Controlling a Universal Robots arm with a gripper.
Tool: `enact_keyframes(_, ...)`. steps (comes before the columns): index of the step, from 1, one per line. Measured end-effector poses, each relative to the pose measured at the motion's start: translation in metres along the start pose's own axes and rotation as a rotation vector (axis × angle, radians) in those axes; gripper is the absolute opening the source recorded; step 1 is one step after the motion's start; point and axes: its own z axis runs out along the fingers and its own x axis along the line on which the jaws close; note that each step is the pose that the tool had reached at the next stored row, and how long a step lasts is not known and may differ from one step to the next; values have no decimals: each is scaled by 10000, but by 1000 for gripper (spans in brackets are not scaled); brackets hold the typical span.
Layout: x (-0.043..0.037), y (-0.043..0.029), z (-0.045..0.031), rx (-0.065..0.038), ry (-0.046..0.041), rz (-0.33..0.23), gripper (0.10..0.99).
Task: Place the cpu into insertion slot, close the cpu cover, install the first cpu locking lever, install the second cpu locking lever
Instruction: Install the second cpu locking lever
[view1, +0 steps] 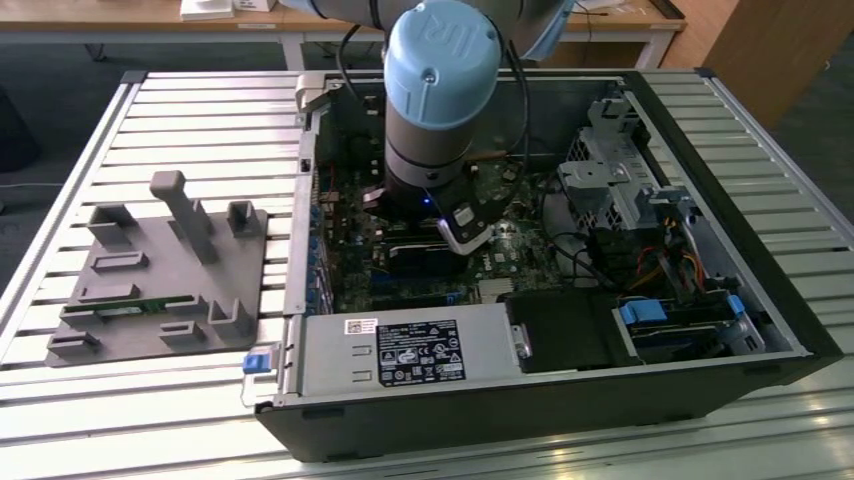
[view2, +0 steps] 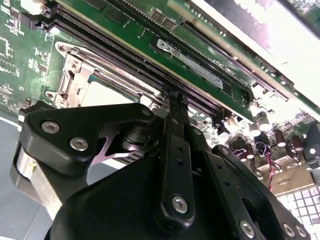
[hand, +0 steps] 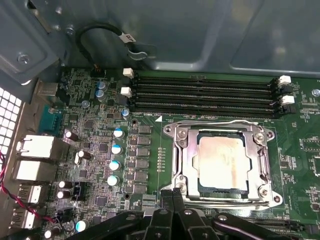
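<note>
The robot's black two-fingered gripper (hand: 172, 196) hangs low over the green motherboard (hand: 100, 150) inside an open black computer tower case (view1: 534, 410). In the first wrist view its two slim black fingertips (hand: 166, 196) are pressed together with no gap and nothing between them, so the hand is clenched and empty. They sit just beside one edge of the square silvery metal cpu cover (hand: 182, 165), close to its rim; whether they touch anything there cannot be told.

The small flat square cpu with the dull silver-grey top (hand: 222, 160) already lies seated in the insertion slot (hand: 220, 191), the black socket bordered by green board. The windowed cover lies flat around the chip, framing it, so placing and closing look done. A thin wire locking lever (hand: 215, 121) runs along the cover's side nearest the four long black memory slots (hand: 200, 92); whether either lever is latched is unclear, so that part of the job is likely unfinished.

In the exterior view the pale blue and grey arm (view1: 434, 90) reaches straight down into the case, and a grey plastic parts fixture (view1: 167, 275) sits on the slatted metal table (view1: 67, 150) at the exterior view's left
</note>
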Motion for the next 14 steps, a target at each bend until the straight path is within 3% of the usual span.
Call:
enact_keyframes(10,30,4,40,-93,-1,-1,106)
enact_keyframes(14,31,13,23,-125,-8,-3,106)
